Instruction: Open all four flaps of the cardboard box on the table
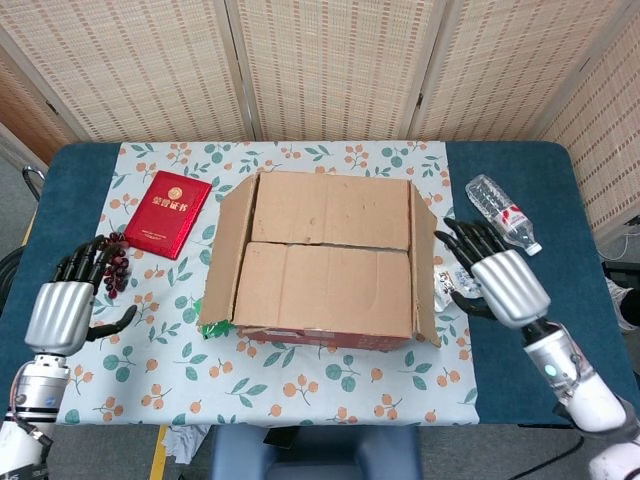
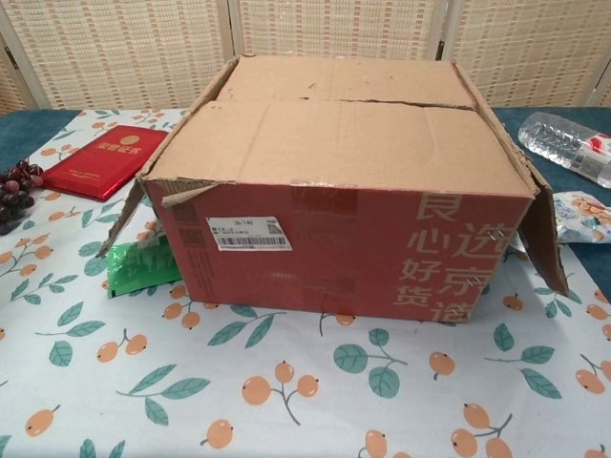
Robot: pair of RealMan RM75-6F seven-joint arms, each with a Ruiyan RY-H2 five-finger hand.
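The cardboard box (image 1: 325,258) sits in the middle of the tabletop (image 1: 500,330) on a cloth printed with leaves and fruit (image 1: 330,385). Its two side flaps already hang outward: the left side flap (image 1: 228,250) slopes down to the left, and the right side flap (image 1: 424,262) leans away on the right. The far top flap (image 1: 330,210) and the near top flap (image 1: 325,290) lie flat and meet along the seam across the lid, so by my reading half the job is done and the two large flaps remain. The next move calls for getting fingertips under a free edge at that seam, or at a corner where a side flap has left a gap, and swinging the flap up and outward. The left hand (image 1: 68,300) hovers well left of the box, near a bunch of dark grapes (image 1: 115,265), its fingers (image 1: 85,265) extended and released, holding nothing. The right hand (image 1: 497,275) is just beside the right side flap, above a small snack packet (image 1: 448,280), its fingers (image 1: 465,240) spread towards the box and likewise empty; whether they touch the flap I cannot tell.
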